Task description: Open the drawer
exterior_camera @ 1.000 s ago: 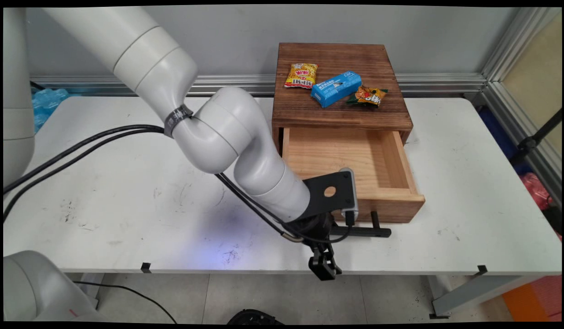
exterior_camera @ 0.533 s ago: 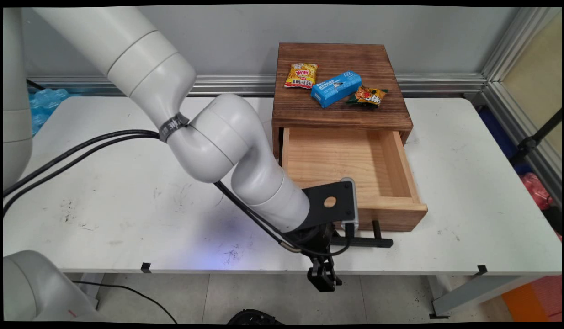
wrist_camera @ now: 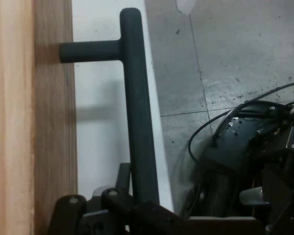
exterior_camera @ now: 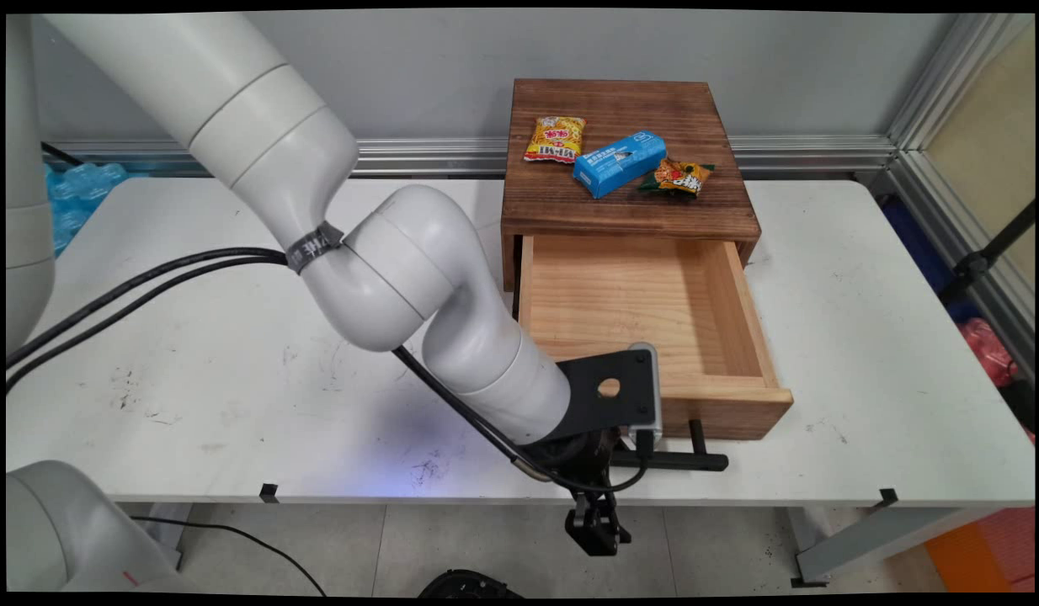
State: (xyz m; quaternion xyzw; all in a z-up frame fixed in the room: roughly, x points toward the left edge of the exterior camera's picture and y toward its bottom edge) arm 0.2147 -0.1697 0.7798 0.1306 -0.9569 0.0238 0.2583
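We are gripping the black handle (wrist_camera: pixel 137 122) of the wooden drawer (exterior_camera: pixel 654 311) with our hand (exterior_camera: pixel 618 457) clamped around its bar, drawing it outward over the surface (exterior_camera: pixel 233 379); the snack packets (exterior_camera: pixel 556 139) are lying on the cabinet top (exterior_camera: pixel 629 210).

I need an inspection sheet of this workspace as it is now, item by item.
Surface: white table, scuffed with dark marks.
Job's things: dark wooden box with light wooden drawer pulled open; black bar handle on the drawer front.
Clutter: yellow snack packet, blue carton and orange-green packet on the box top.
Grippers: black two-finger gripper at the handle; finger state unclear.
Cables: black cables hang from the arm.
Surroundings: grey wall, tiled floor.
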